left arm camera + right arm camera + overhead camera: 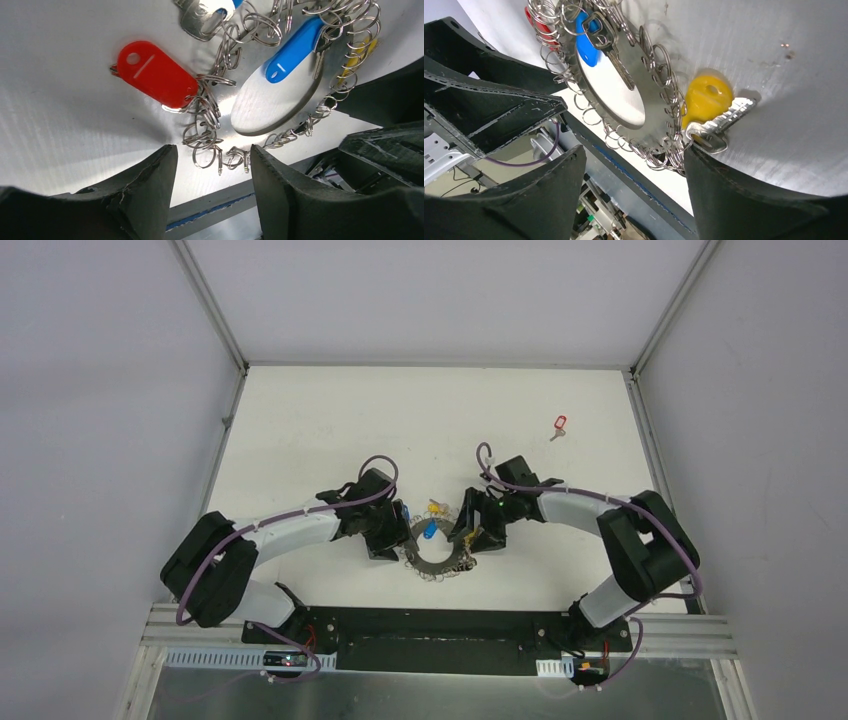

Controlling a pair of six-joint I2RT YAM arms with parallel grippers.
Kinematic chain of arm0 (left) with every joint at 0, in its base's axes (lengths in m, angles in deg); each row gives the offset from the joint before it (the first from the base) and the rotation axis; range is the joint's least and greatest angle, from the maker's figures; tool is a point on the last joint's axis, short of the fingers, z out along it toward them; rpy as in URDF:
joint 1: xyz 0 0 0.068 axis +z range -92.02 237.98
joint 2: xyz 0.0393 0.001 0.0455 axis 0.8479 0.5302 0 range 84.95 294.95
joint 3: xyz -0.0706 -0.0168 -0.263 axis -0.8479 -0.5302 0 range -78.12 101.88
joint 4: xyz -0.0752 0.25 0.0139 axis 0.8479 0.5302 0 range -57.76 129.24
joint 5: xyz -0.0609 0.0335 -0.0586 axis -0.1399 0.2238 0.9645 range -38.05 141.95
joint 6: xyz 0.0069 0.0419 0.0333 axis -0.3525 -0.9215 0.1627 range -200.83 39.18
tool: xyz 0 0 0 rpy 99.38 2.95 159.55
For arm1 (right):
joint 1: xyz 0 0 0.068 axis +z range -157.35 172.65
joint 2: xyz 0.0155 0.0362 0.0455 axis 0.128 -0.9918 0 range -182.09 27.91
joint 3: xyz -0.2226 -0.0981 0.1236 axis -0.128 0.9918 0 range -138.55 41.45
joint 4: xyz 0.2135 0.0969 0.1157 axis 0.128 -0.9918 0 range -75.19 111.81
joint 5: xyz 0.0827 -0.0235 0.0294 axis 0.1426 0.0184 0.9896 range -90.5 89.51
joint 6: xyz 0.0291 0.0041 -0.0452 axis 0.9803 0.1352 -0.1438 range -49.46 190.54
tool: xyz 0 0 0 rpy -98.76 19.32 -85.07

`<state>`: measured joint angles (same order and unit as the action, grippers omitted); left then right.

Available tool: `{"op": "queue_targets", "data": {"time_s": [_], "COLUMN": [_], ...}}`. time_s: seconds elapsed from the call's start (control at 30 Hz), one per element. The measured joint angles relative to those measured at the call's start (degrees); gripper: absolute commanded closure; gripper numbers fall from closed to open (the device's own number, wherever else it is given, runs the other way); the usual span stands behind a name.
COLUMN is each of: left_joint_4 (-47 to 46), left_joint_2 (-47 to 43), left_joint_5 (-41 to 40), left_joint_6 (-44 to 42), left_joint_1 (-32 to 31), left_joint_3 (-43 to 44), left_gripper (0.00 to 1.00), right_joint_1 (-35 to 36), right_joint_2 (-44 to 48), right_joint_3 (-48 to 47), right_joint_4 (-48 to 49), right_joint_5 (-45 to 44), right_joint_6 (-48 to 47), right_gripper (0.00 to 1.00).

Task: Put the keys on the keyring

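Left gripper [212,167] first: its two black fingers [150,190] are apart, and a few small silver split rings [205,142] sit loose in the gap. I can't see either finger pinching anything. Those rings belong to the fringe of the big dark grey metal keyring [438,564], which lies flat on the white table [300,420] at the near middle, right between the two arms. Just past the left fingers, a red oval plastic tag [155,75] lies by the ring's left edge. A blue oval tag [295,50] sits across the ring's opening, with a silver key [611,45] on it.

The right gripper [634,170] is at the ring's right side with its jaws also wide apart. The ring's edge and fringe are in between, but nothing is clamped. One fingertip [696,160] is just beside the head of a silver key [719,125] with a yellow round-ended tag [706,97], maybe touching, can't tell.

One more small key with a red tag [559,426] sits alone at the far right of the table, well away from everything.
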<state>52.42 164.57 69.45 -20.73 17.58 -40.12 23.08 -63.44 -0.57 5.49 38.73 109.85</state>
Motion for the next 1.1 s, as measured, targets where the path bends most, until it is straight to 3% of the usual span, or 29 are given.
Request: {"op": "queue_targets", "data": {"time_s": [0.23,0.5,0.97,1.1], "left_joint_4": [7.0,11.1,10.9,10.6], "left_joint_2": [-5.0,-18.4,-19.9,-19.9], "left_joint_5": [-3.4,-5.7,-3.5,-2.8], "left_joint_6": [-4.1,-5.7,-6.3,-6.0], "left_joint_1": [0.0,0.0,0.0,0.0], "left_joint_3": [0.8,-0.8,-4.3,-5.0], "left_gripper": [0.43,0.45,0.46,0.46], "right_joint_1": [0.1,0.1,7.3,7.7], "right_joint_2": [5.4,8.4,6.6,3.0], "right_joint_3": [-0.9,-5.1,-16.8,-19.5], "right_joint_4": [-5.0,-11.5,-23.4,-24.2], "right_joint_5": [-4.9,-9.0,-19.7,-21.1], "right_joint_6": [-1.8,-6.8,-12.2,-13.2], "right_gripper": [0.2,0.25,0.31,0.39]}}
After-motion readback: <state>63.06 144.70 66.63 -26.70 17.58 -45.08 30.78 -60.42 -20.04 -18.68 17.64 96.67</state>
